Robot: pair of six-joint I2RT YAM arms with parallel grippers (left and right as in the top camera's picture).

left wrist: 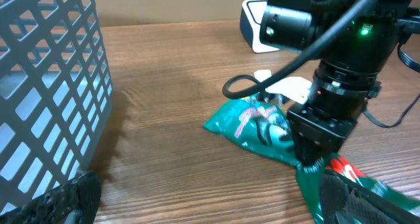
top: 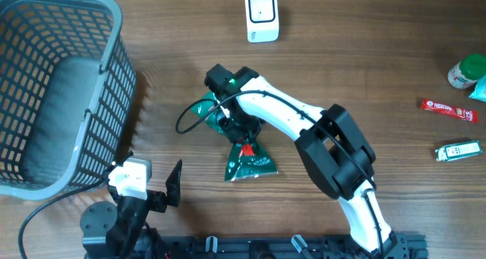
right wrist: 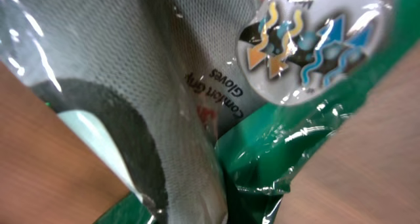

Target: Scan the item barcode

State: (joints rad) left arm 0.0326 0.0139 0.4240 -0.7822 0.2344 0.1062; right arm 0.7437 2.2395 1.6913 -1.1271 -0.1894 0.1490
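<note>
The item is a green glove packet [top: 250, 164] with a clear window, lying mid-table. My right gripper [top: 244, 137] points down at its bunched middle and is shut on it; the left wrist view shows that gripper [left wrist: 308, 159] pinching the packet [left wrist: 246, 122]. Green film [right wrist: 308, 138] and a grey glove fill the right wrist view, hiding the fingers. No barcode shows in any view. The white scanner [top: 262, 16] stands at the far edge, also visible as a white scanner [left wrist: 252, 28] behind the arm. My left gripper [top: 156, 187] rests open near the front edge, nothing between its fingers [left wrist: 59, 204].
A grey plastic basket [top: 114, 84] fills the left side, its wall [left wrist: 52, 86] close beside my left gripper. A black cable [top: 186, 116] loops off the right wrist. At the far right lie a red bar [top: 449, 109], a bottle [top: 465, 71] and a small packet [top: 459, 150].
</note>
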